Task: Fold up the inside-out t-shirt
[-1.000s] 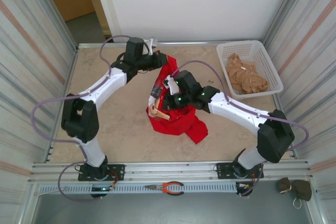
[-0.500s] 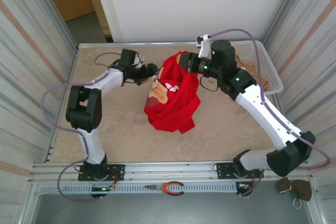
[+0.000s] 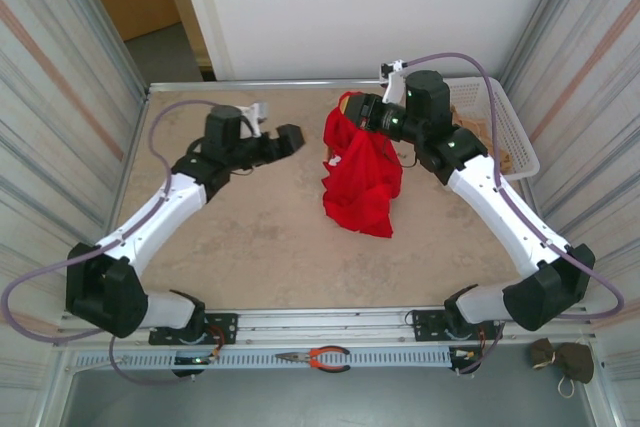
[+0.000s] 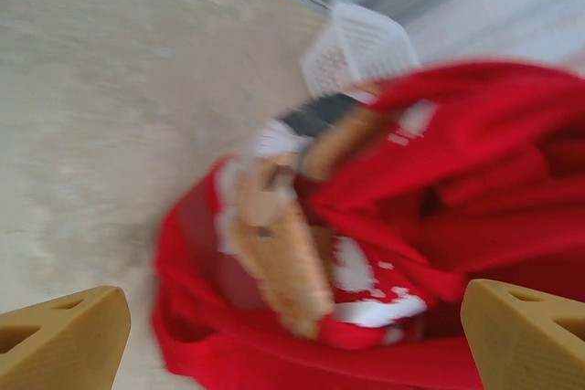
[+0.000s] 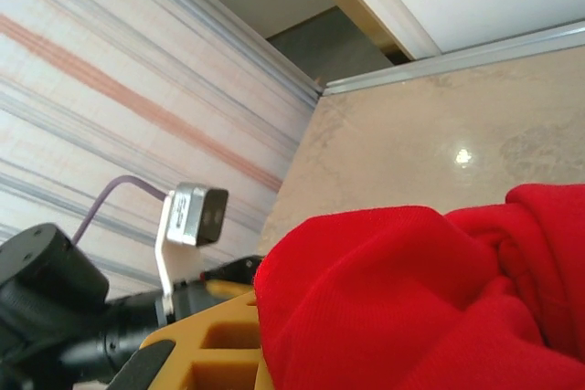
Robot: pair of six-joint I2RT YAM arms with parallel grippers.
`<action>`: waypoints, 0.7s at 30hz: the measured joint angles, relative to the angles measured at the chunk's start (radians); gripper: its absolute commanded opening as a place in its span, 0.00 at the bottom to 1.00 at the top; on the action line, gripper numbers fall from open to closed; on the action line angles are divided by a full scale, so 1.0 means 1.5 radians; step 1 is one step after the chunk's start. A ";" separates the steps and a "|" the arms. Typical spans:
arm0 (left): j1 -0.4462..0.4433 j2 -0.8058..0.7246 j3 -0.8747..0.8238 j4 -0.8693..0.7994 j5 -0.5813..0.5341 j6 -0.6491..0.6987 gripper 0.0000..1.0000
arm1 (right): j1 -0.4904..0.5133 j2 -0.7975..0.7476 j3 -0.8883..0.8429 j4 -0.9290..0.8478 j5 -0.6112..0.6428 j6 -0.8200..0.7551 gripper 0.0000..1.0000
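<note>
Leftward went the left gripper (image 3: 288, 137), jaws now wide; the right gripper (image 3: 360, 114) clamps the far end of the inside-out t-shirt (image 3: 362, 182), whose length hangs toward the near side.

Left arm (image 3: 150, 214), right arm (image 3: 495, 212): tapered white links, black joints, looped lilac cables (image 3: 455, 55). Fingers (image 4: 57, 342): tan-yellow hollowed wedges. Black bases (image 3: 185, 328) at six o'clock.

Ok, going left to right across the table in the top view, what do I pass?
left hand → t-shirt → basket
</note>
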 measured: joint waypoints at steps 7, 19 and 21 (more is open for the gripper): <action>-0.072 0.114 0.084 -0.017 -0.063 0.031 0.84 | 0.010 -0.010 -0.030 0.009 -0.017 0.011 0.00; -0.070 0.230 0.129 -0.052 -0.056 0.061 0.00 | -0.023 -0.058 -0.034 0.011 -0.031 0.026 0.00; -0.057 0.215 0.136 -0.053 -0.034 0.060 0.00 | -0.042 -0.069 -0.039 0.015 -0.034 0.030 0.00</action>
